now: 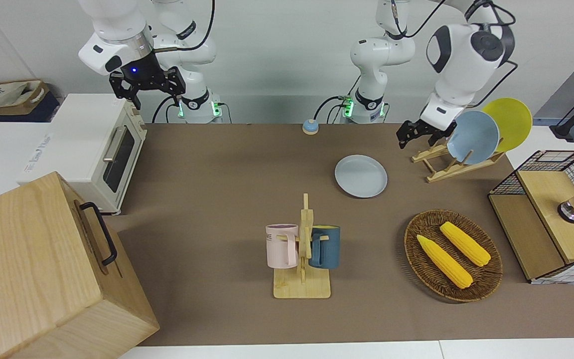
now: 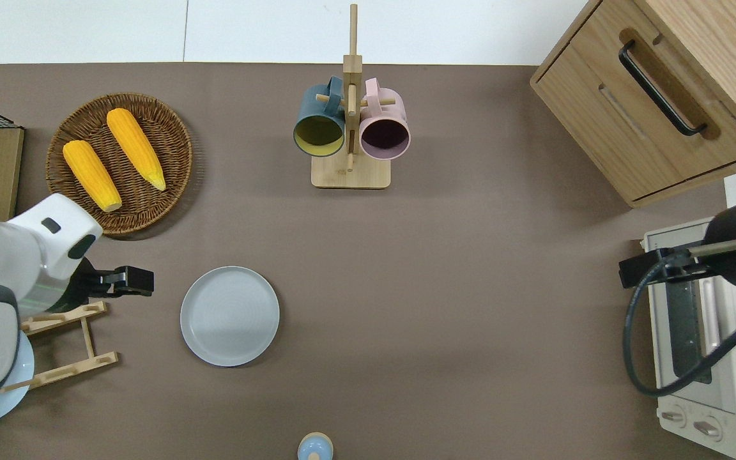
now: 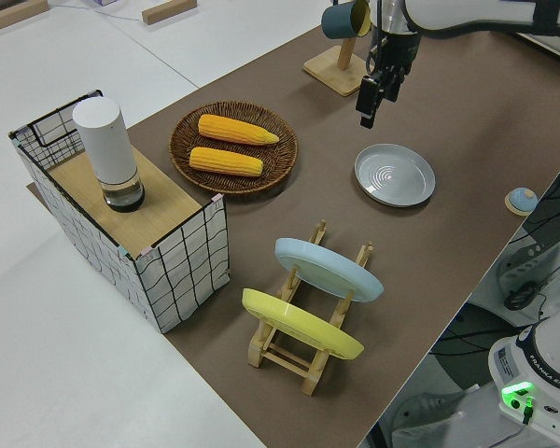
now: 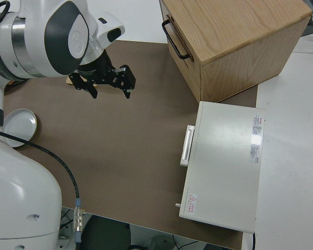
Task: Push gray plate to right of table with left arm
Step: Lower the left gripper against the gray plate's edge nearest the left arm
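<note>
The gray plate (image 1: 360,176) lies flat on the brown table (image 1: 227,199), toward the left arm's end; it also shows in the overhead view (image 2: 229,315) and the left side view (image 3: 394,175). My left gripper (image 1: 413,139) is open and empty, fingers pointing down. In the overhead view it (image 2: 141,282) is over bare table beside the plate's rim, between the plate and the wooden plate rack (image 2: 64,345), not touching the plate. The left side view shows it (image 3: 366,114) above the table. My right gripper (image 1: 153,97) is parked, open and empty.
The rack holds a light-blue plate (image 1: 472,137) and a yellow plate (image 1: 508,122). A wicker basket (image 2: 170,137) holds two corn cobs. A mug tree (image 2: 351,128) stands mid-table, a small bell (image 2: 315,447) near the robots. A toaster oven (image 1: 95,149) and wooden cabinet (image 1: 33,269) stand at the right arm's end.
</note>
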Motion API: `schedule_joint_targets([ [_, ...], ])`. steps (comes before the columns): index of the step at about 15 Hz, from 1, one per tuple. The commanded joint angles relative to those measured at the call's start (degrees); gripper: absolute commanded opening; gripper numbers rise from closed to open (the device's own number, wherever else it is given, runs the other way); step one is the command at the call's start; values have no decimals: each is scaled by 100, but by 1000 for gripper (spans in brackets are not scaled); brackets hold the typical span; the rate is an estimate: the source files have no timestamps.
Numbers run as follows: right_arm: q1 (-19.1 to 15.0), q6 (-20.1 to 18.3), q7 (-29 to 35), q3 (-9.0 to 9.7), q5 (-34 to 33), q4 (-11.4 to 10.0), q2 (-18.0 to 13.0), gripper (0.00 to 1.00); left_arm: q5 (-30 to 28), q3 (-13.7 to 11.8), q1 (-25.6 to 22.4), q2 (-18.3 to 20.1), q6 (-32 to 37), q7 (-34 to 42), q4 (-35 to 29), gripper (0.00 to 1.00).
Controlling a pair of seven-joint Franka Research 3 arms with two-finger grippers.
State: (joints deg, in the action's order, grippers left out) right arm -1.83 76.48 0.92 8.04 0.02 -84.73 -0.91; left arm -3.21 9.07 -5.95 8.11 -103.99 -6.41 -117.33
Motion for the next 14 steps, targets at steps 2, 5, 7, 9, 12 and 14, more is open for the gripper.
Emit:
schedule_joint_targets([
  [2, -107, -90, 66, 93, 25, 53, -14, 983, -119, -98, 401, 499, -1779, -201, -1975, 998],
  [5, -116, -90, 66, 93, 25, 53, -14, 983, -119, -45, 524, 464, -3255, -492, -2933, 998],
  [7, -116, -90, 66, 93, 25, 53, -14, 983, -119, -45, 551, 210, -3864, -519, -3252, 971],
  [9, -107, -90, 66, 93, 25, 53, -14, 983, -119, -45, 542, -19, -4101, -545, -3261, 952],
  [12, -107, -90, 66, 93, 25, 53, -14, 983, -119, -45, 621, -283, -4419, -738, -3305, 904],
  [14, -116, -90, 66, 93, 25, 53, -14, 983, -119, -45, 656, -275, -4359, -818, -3288, 369],
])
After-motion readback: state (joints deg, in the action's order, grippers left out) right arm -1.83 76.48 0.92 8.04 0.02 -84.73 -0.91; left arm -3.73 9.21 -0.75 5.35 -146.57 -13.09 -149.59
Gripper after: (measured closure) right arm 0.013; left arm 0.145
